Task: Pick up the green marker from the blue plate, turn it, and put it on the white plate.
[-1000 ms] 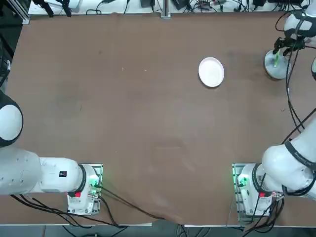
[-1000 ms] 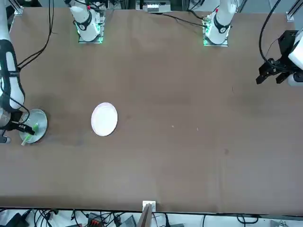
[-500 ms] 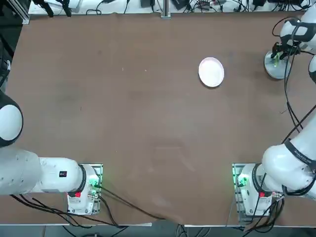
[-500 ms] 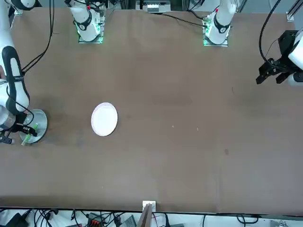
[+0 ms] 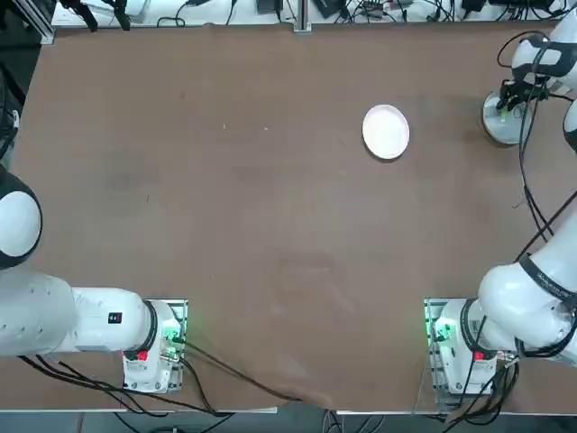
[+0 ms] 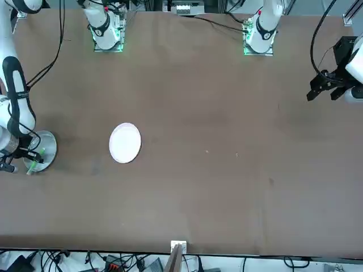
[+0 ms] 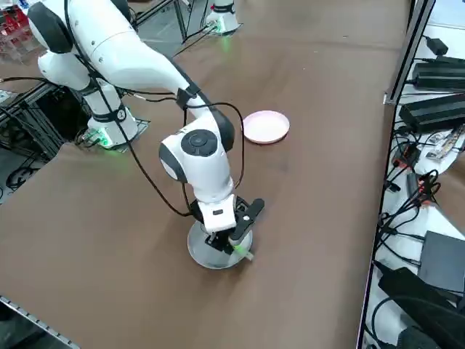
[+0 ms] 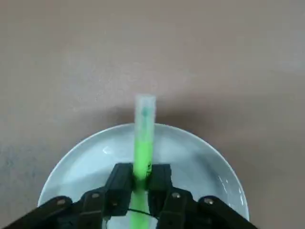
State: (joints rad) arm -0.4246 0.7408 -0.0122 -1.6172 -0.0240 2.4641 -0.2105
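The green marker (image 8: pixel 143 138) lies across the blue plate (image 8: pixel 90 162), one end reaching out past the rim. My right gripper (image 8: pixel 141 179) is down over that plate and shut on the marker, a black finger (image 8: pixel 120 179) pressed to each side. From overhead the gripper (image 5: pixel 509 97) is at the far right of the table above the blue plate (image 5: pixel 505 126). The side view has the marker's (image 7: pixel 243 252) tip poking out under the gripper (image 7: pixel 231 243). The white plate (image 5: pixel 386 132) sits bare, to the left of the blue one.
The blue plate (image 7: pixel 200 254) is close to the table's right edge. Black cables from the right arm (image 5: pixel 532 180) hang over the table's right part. Cables and power bricks (image 7: pixel 436 73) lie beyond the far edge.
The right gripper shifted slightly over the blue plate and its fingers went from open to shut on the green marker. The plates stayed put.
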